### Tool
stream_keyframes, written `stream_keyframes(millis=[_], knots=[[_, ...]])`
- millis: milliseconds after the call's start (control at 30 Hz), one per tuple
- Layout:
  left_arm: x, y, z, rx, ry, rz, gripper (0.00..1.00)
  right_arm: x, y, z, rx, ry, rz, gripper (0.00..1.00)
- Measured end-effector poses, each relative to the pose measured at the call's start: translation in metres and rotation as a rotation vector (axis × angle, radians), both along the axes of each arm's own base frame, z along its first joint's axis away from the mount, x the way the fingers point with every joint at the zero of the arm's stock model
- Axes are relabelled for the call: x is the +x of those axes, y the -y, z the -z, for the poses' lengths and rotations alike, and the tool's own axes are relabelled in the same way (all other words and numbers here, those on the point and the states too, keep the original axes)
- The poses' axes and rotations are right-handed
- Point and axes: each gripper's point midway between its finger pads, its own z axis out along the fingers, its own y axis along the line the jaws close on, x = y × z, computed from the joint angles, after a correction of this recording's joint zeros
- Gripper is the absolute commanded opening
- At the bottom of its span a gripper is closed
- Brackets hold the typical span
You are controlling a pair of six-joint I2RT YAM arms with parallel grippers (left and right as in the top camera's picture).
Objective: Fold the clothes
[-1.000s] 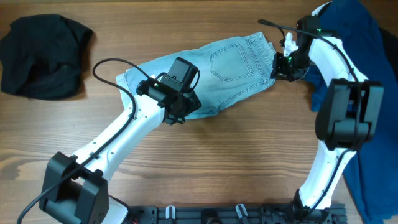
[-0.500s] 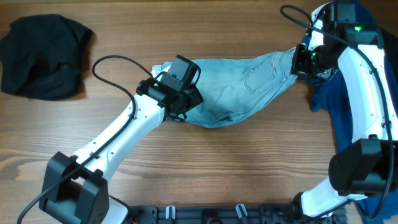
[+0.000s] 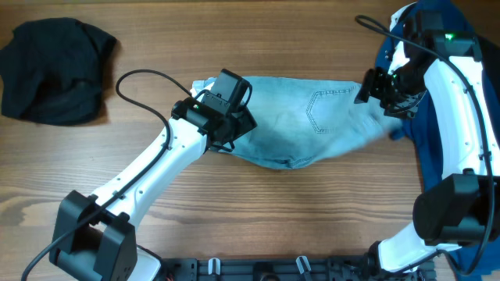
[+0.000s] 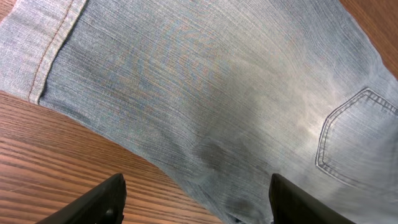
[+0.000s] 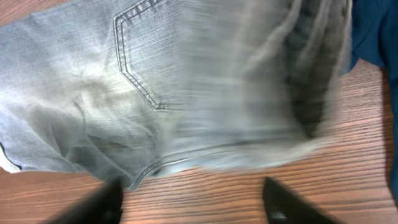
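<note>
denim shorts [image 3: 312,125] lie spread on the table [image 3: 312,218] btwn both arms, back pocket up. left gripper [image 4: 196,199] hovers over leg end, jaws wide apart, nothing in em. right gripper [image 5: 193,199] same, by the waistband

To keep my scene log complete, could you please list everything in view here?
denim shorts: one, pale blue, across the table's middle
black garment: one, black, bunched far left
dark-blue garment: one, dark blue, right edge
table: one, brown wood, beneath everything
left arm: one, white and black, reaching the shorts' left end
right arm: one, white and black, right side
left gripper: one, black, open over the shorts
right gripper: one, black, open over the shorts' right end
</note>
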Motion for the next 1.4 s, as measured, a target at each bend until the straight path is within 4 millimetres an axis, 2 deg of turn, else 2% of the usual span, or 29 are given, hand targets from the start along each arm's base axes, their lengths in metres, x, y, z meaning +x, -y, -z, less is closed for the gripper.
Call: stream_keyframes(millis=[67,100,133,167,233,267,333,367,433,467,567,733,867,967,1133,1200,1267,1400], knots=[[0.001,0.001,-0.001,-0.003,0.005,0.0,0.74,0.0,0.0,0.0,0.001,0.0,0.004,0.98],[0.002,0.001,-0.001,-0.004,0.007,0.0,0.72,0.0,0.0,0.0,0.0,0.001,0.005,0.89],[0.002,0.001,-0.001,-0.004,0.009,0.0,0.7,0.002,0.0,0.0,0.001,0.008,0.007,0.71],[0.003,0.0,-0.001,0.0,0.012,-0.002,0.69,0.004,0.0,0.0,0.001,0.014,0.01,0.58],[0.005,-0.003,-0.001,0.015,0.022,-0.01,0.7,0.009,0.0,-0.001,-0.001,0.038,0.008,0.73],[0.006,-0.004,-0.001,0.023,0.028,-0.014,0.72,0.011,0.001,-0.001,-0.002,0.046,0.006,0.76],[0.007,-0.007,-0.001,0.038,0.035,-0.014,0.73,0.014,0.001,-0.001,-0.002,0.055,0.007,0.63],[0.007,-0.009,0.001,0.047,0.029,-0.014,0.74,0.015,0.001,-0.001,-0.002,0.06,0.009,0.61],[0.006,-0.013,0.009,0.067,0.007,-0.019,0.8,0.019,0.001,0.002,-0.003,0.075,0.003,0.7],[0.007,-0.016,0.015,0.077,-0.009,-0.024,0.8,0.019,0.001,0.005,-0.004,0.076,0.001,0.7],[0.011,-0.026,0.024,0.093,-0.032,-0.043,0.82,0.02,0.001,0.027,-0.001,0.059,0.0,0.69],[0.017,-0.041,0.025,0.09,-0.042,-0.078,0.87,0.008,-0.005,0.097,0.037,-0.083,-0.002,0.79],[0.015,-0.043,0.026,0.091,-0.052,-0.076,0.88,0.004,-0.01,0.127,0.067,-0.156,-0.007,0.78],[0.015,-0.042,0.026,0.091,-0.052,-0.074,0.88,0.003,-0.013,0.141,0.087,-0.188,-0.012,0.8],[0.018,-0.048,0.026,0.092,-0.053,-0.059,0.88,0.002,-0.016,0.142,0.107,-0.192,-0.029,0.82],[0.022,-0.058,0.026,0.089,-0.056,-0.084,0.89,-0.001,-0.019,0.141,0.127,-0.198,-0.05,0.82],[0.029,-0.074,0.025,0.073,-0.058,-0.107,0.9,-0.004,-0.023,0.135,0.152,-0.208,-0.08,0.88],[0.04,-0.099,0.024,0.06,-0.048,-0.112,0.91,0.007,-0.029,0.116,0.188,-0.167,-0.128,0.93]])
